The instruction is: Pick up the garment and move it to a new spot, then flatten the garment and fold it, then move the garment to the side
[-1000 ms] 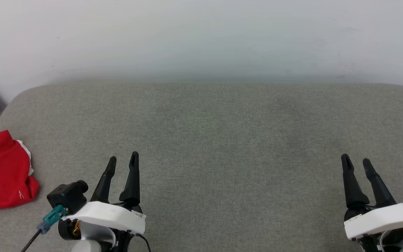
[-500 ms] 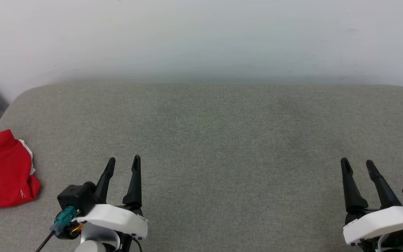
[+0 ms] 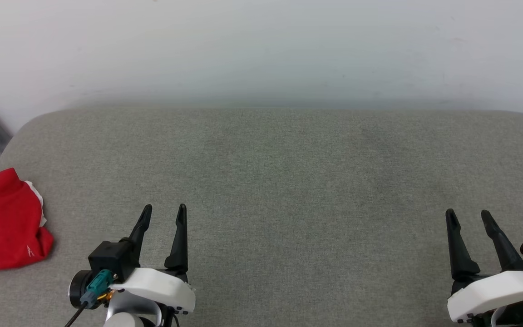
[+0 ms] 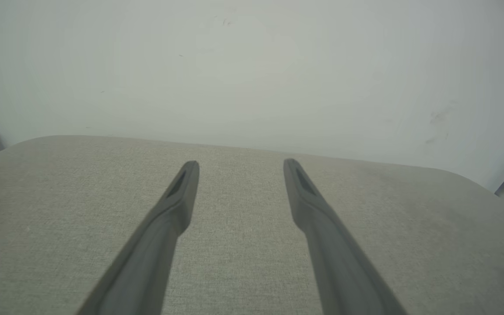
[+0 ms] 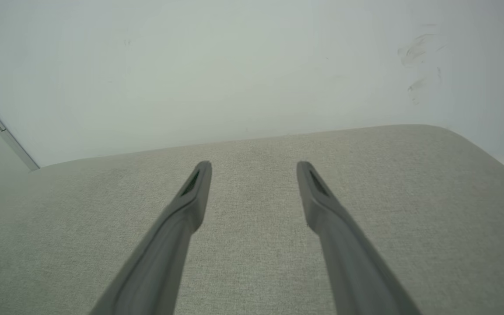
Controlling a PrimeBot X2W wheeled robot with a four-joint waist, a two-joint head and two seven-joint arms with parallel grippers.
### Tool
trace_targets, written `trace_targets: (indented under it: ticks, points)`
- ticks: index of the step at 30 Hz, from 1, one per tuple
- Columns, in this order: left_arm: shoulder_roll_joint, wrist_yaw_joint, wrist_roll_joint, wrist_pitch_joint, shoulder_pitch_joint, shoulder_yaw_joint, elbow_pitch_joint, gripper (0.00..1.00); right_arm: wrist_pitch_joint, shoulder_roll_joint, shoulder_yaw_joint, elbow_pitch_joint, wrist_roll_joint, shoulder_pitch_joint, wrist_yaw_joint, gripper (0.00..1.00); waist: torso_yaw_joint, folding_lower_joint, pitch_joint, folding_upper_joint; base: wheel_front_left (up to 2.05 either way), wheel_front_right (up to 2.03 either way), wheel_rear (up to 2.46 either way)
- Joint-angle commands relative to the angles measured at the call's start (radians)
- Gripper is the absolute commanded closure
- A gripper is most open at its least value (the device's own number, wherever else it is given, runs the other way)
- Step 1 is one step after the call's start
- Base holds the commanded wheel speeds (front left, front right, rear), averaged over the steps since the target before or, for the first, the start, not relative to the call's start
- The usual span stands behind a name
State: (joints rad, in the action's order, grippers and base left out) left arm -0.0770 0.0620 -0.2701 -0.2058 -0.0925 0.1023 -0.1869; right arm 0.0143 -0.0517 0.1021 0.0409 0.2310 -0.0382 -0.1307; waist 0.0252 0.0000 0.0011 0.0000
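Our left fingers point(image 3: 179, 240) and right fingers point(image 3: 457, 245) are spread, empty; the garment point(image 3: 5, 222) sits bunched way left, so we might snag just one layer

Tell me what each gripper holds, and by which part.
Nothing. Both the left gripper and right gripper are open and empty; the garment lies apart.

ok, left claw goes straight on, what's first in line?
For the left claw the line looks free: grey cushion ahead, then likely the white wall; tilt hard to judge. The garment lies off to its left.
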Motion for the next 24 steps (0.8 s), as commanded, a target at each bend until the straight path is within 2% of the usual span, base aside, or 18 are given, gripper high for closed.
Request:
trace_targets:
  ticks: [1,14,24]
  points:
    - [0.000,-0.001,0.020,-0.008,-0.021,0.004,0.001,0.00,-0.006,0.002,0.000,0.014,-0.021,-0.005,0.000,0.00,0.000,0.0000,0.000,0.0000,0.00,0.00,0.00]
    - [0.008,0.003,0.081,-0.034,-0.022,0.006,-0.031,0.00,-0.026,0.002,0.011,0.016,-0.081,-0.017,0.000,0.00,0.001,0.0000,-0.001,0.0000,0.00,0.00,0.00]
    - [0.018,0.011,0.086,-0.052,-0.031,-0.002,-0.060,0.00,-0.043,0.002,0.010,0.019,-0.130,-0.021,0.000,0.00,0.005,0.0000,-0.002,0.0000,0.00,0.00,0.00]
